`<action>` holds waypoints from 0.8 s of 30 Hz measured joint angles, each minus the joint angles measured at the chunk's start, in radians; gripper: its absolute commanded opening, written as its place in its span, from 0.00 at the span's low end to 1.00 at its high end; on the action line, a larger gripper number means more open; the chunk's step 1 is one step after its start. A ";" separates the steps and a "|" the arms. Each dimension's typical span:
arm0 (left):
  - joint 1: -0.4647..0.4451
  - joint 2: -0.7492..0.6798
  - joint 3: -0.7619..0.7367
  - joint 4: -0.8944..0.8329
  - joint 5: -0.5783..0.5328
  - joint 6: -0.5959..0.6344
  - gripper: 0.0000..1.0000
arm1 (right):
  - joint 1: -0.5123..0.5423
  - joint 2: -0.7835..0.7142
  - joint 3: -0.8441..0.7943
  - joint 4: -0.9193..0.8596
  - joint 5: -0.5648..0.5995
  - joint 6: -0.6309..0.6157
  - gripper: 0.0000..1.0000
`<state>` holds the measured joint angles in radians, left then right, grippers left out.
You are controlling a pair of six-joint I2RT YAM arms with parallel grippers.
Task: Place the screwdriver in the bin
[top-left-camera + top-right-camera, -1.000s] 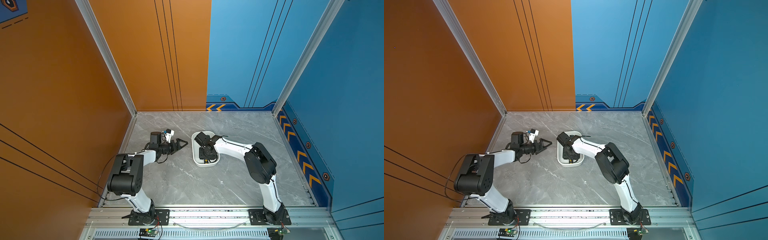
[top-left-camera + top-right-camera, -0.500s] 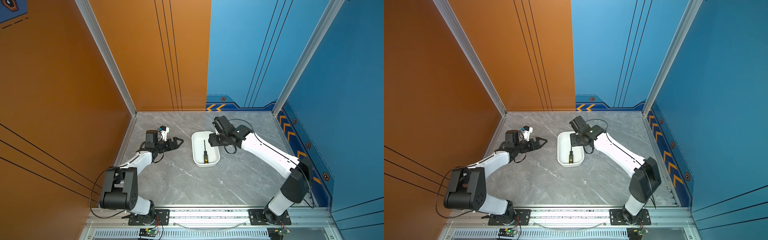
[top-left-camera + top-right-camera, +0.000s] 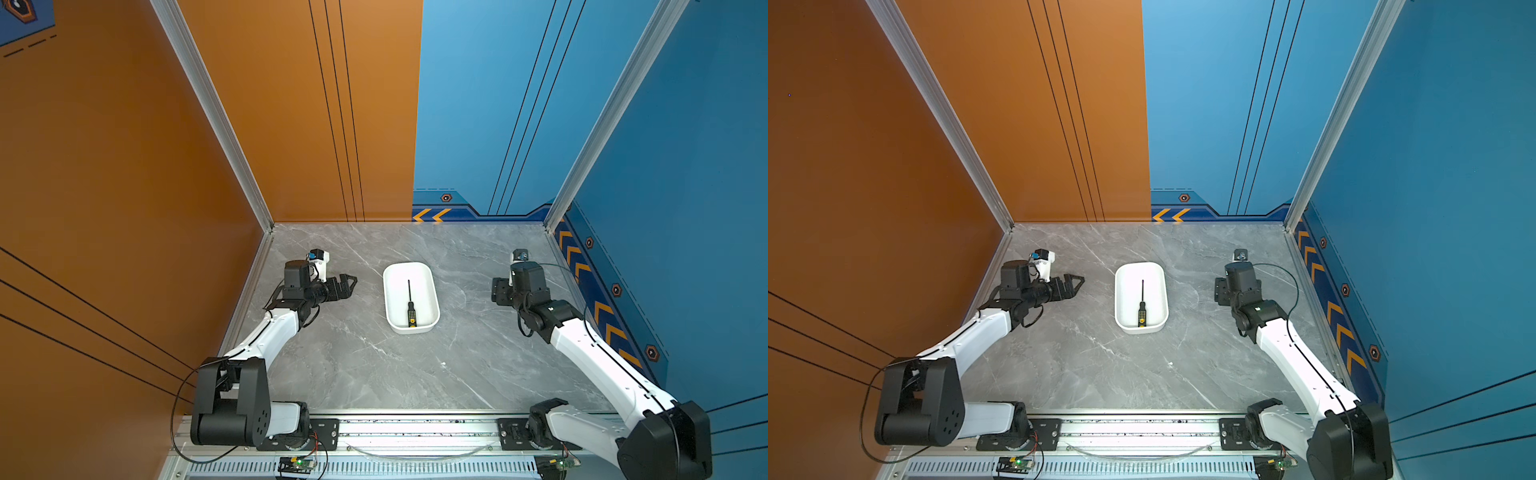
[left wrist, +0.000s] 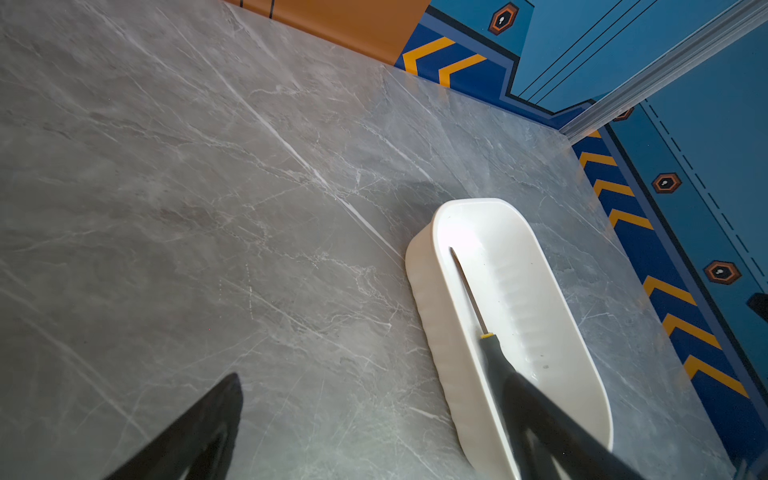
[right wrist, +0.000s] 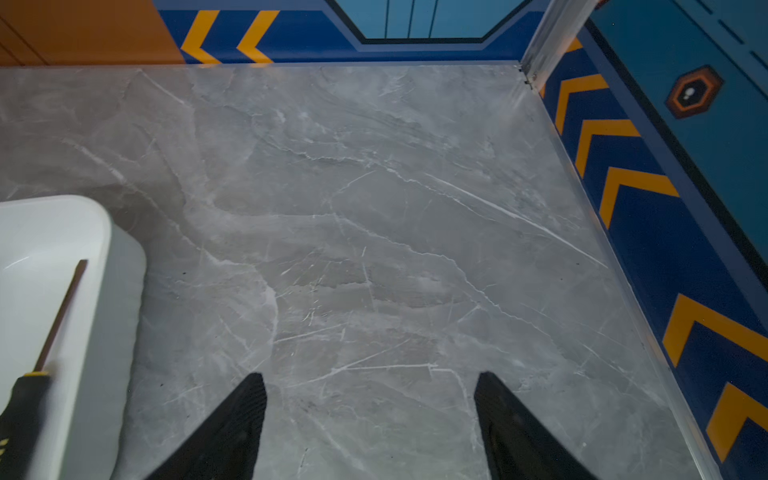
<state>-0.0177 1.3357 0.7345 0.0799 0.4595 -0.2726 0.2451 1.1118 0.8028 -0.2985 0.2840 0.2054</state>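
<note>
Left of the bin (image 3: 424, 291): left gripper (image 3: 353, 282) is hanging over the table (image 3: 374, 365), well apart from the bin and pointing toward its long left wall. Its jaws are standing wide apart and holding nothing. In the left wrist view its fingers (image 4: 187, 440) are framing bare marble. One finger is overlapping the bin's end there, but both top views are showing a clear gap between gripper and bin.

Centre: the bin is sitting flat on the table, long axis running from the arm bases toward the back wall, seen in both top views (image 3: 1158, 291). The screwdriver (image 3: 410, 312) is lying flat inside the bin, along that axis and roughly midway between the side walls (image 3: 1142, 316). Its yellow handle end is sitting at the bin's end wall nearest the bases; I can't tell if it's touching. The shaft tip is pointing at the far end wall and stopping short of it. Nothing is gripping it.

Right of the bin: right gripper (image 5: 370, 376) is hovering well apart from the bin's right wall. Its jaws are spread wide, with only bare table showing between the fingers. In the right wrist view the bin's corner (image 5: 97, 232) and part of the screwdriver (image 5: 25, 399) are showing off to one side of the fingers, not between them.
</note>
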 measured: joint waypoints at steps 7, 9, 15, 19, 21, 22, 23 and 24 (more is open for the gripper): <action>0.005 -0.106 -0.136 0.126 -0.093 0.069 0.98 | -0.100 -0.067 -0.282 0.309 0.002 -0.074 0.82; 0.006 -0.131 -0.175 0.163 -0.126 0.092 0.98 | -0.122 -0.067 -0.353 0.407 0.001 -0.092 0.82; 0.011 -0.159 -0.232 0.225 -0.235 0.151 0.98 | -0.182 0.002 -0.489 0.718 -0.020 -0.113 0.82; 0.024 -0.159 -0.275 0.288 -0.278 0.196 0.98 | -0.186 0.123 -0.503 0.896 -0.022 -0.121 0.82; 0.029 -0.154 -0.301 0.328 -0.293 0.217 0.98 | -0.186 0.167 -0.503 0.956 -0.023 -0.124 0.82; 0.032 -0.149 -0.315 0.352 -0.299 0.228 0.98 | -0.186 0.188 -0.503 0.988 -0.026 -0.125 0.82; 0.035 -0.142 -0.327 0.373 -0.304 0.236 0.98 | -0.185 0.204 -0.503 1.016 -0.029 -0.126 0.82; 0.038 -0.134 -0.340 0.393 -0.310 0.245 0.98 | -0.186 0.224 -0.503 1.049 -0.030 -0.128 0.82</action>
<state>0.0200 1.2022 0.3943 0.4728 0.1493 -0.0280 0.0593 1.3354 0.3000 0.7502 0.2539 0.0776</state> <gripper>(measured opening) 0.979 0.818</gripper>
